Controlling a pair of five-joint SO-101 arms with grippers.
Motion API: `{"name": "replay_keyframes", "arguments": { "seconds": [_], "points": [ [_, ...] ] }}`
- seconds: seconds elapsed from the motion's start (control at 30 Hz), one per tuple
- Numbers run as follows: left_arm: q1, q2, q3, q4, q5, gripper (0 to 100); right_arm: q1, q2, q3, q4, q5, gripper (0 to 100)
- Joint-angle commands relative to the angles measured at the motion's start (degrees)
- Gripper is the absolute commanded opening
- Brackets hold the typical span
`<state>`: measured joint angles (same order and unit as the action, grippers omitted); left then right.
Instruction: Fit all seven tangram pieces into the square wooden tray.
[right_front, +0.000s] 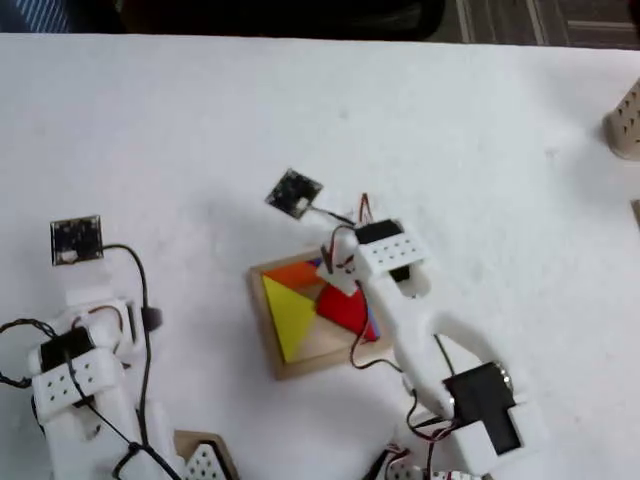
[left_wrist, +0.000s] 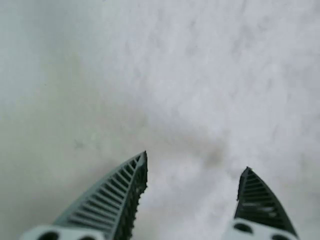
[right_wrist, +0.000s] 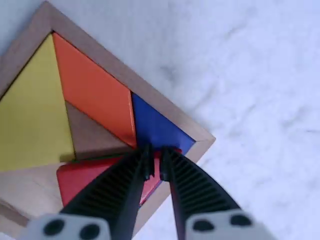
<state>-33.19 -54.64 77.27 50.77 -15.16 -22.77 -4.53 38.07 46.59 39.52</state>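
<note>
The right gripper (right_wrist: 155, 152) is over one corner of the tray (right_wrist: 170, 107), its fingers pinched almost together on the red piece (right_wrist: 85, 177) beside the blue piece (right_wrist: 155, 127). The left gripper (left_wrist: 195, 161), well left of the tray, gapes wide and empty.

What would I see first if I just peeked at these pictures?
The colourful puzzle: a wooden tray mid-table holding a yellow triangle, orange piece, blue piece and red piece. The right gripper is at the red piece's edge; the left gripper hangs open over bare white table.
</note>
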Motion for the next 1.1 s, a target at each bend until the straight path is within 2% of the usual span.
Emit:
{"name": "replay_keyframes", "arguments": {
  "seconds": [0.0,0.3,0.5,0.63,0.7,0.9,1.07],
  "points": [
    [0.75,-0.84,0.0,-1.32,-0.44,11,3.82,-3.91,1.41,0.57,0.97,1.8],
    [0.75,-0.75,0.0,-1.32,-0.44,11,8.22,-15.16,11.25,0.57,3.43,1.8],
    [0.75,-0.66,0.0,-1.32,-0.44,11,13.49,-26.07,11.87,0.75,-0.7,1.8],
    [0.75,-0.66,0.0,-1.32,-0.44,11,18.59,-31.78,11.6,5.41,0.0,1.8],
    [0.75,-0.66,0.0,-1.32,-0.44,11,21.85,-33.19,11.87,9.01,2.81,1.8],
    [0.75,-0.66,0.0,-1.32,-0.44,11,32.92,-27.91,11.96,12.0,9.23,1.8],
    [0.75,-0.66,0.0,-1.32,-0.44,11,33.89,-15.43,12.04,12.0,13.1,1.9]
  ]
}}
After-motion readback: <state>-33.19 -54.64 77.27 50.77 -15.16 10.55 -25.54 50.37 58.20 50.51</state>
